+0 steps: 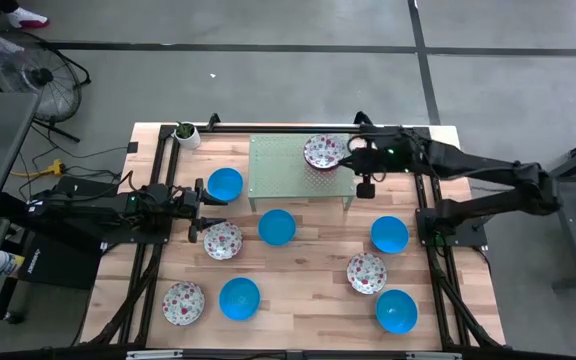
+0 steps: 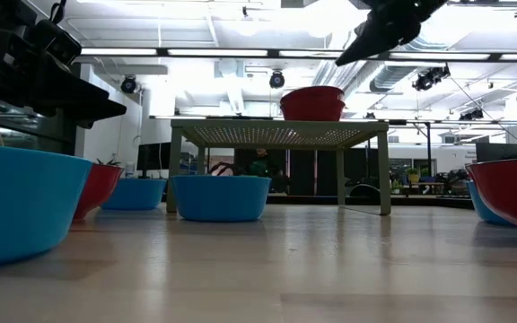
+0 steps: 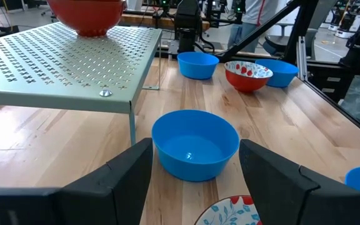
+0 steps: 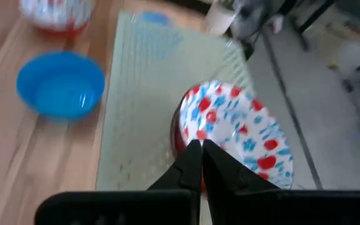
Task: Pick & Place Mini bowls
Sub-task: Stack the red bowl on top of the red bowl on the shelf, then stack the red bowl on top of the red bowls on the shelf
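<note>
one floral mini bowl [image 1: 324, 152] is seen placed on the green rack [image 1: 278, 180]; eight mini bowls remain on the tabletop [image 1: 298, 290]. right gripper [image 4: 200, 149] jaws are together above it; left gripper [image 1: 196, 207] jaws apart.

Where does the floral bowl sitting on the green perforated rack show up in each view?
High view: floral bowl on the green rack, at its right rear.
Low view: red underside atop the rack.
Left wrist view: red base at the top edge.
Right wrist view: centre, beyond the shut right gripper.
Shared landmark: the rack.
</note>
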`<state>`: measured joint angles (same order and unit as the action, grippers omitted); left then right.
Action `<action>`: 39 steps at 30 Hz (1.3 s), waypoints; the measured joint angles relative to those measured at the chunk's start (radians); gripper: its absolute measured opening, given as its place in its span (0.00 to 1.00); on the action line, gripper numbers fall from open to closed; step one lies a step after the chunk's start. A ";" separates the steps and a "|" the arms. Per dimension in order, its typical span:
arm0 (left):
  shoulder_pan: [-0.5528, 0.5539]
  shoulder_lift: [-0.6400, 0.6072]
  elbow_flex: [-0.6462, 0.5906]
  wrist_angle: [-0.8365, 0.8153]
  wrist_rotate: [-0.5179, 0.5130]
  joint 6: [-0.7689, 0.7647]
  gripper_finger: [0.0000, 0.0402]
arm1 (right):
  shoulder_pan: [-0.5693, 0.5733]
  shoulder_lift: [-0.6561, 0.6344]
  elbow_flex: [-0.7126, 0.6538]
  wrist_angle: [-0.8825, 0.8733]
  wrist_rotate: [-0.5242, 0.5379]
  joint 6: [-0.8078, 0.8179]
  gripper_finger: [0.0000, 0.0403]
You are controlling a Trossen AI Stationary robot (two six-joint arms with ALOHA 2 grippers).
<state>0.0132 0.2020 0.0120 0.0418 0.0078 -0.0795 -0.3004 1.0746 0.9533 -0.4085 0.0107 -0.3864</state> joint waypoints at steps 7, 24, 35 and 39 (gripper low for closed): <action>0.000 0.000 0.000 0.000 0.000 0.000 0.58 | -0.001 -0.079 -0.207 0.321 0.053 0.047 0.00; 0.000 0.000 0.000 0.000 0.000 0.000 0.58 | -0.009 -0.070 -0.381 0.585 0.085 0.072 0.00; 0.000 0.000 0.000 0.000 0.000 0.000 0.58 | -0.009 -0.032 -0.381 0.598 0.084 0.068 0.00; 0.000 0.000 0.000 0.000 0.000 0.000 0.58 | -0.009 -0.035 -0.378 0.600 0.087 0.066 0.00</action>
<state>0.0130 0.2022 0.0120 0.0420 0.0078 -0.0795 -0.3094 1.0396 0.5757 0.1911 0.0973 -0.3204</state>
